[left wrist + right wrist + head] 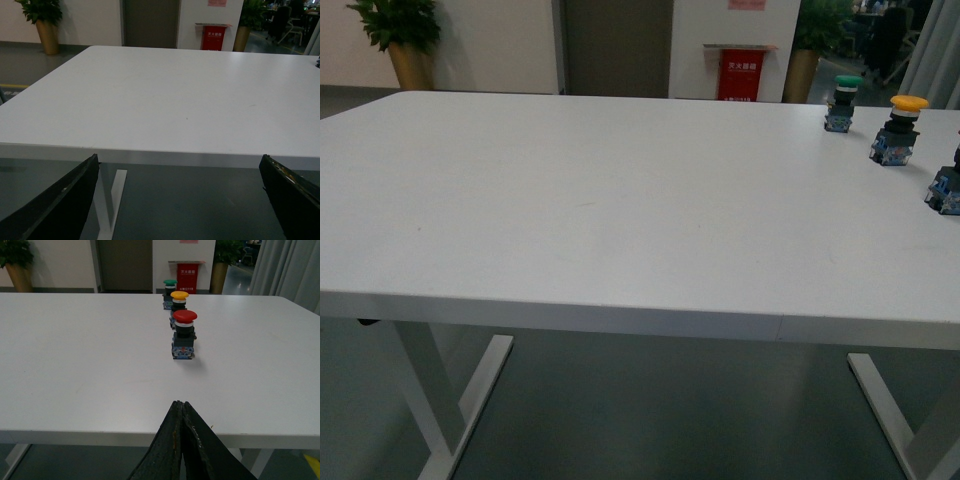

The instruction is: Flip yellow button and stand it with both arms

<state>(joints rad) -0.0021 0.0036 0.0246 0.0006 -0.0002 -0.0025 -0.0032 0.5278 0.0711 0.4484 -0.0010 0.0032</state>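
The yellow button (899,128) stands upright, cap up, at the far right of the white table (570,200), between a green-capped switch (842,102) and a third switch (945,188) cut off by the frame edge. In the right wrist view the yellow button (179,298) stands behind the red-capped switch (184,334). Neither arm shows in the front view. My right gripper (179,403) is shut and empty, at the table's near edge. My left gripper (179,162) is open and empty, below and in front of the table's near edge.
The green-capped switch (170,286) stands at the back of the row. A red box (740,73), potted plants (405,40) and a door stand beyond the table. White table legs (460,400) stand below.
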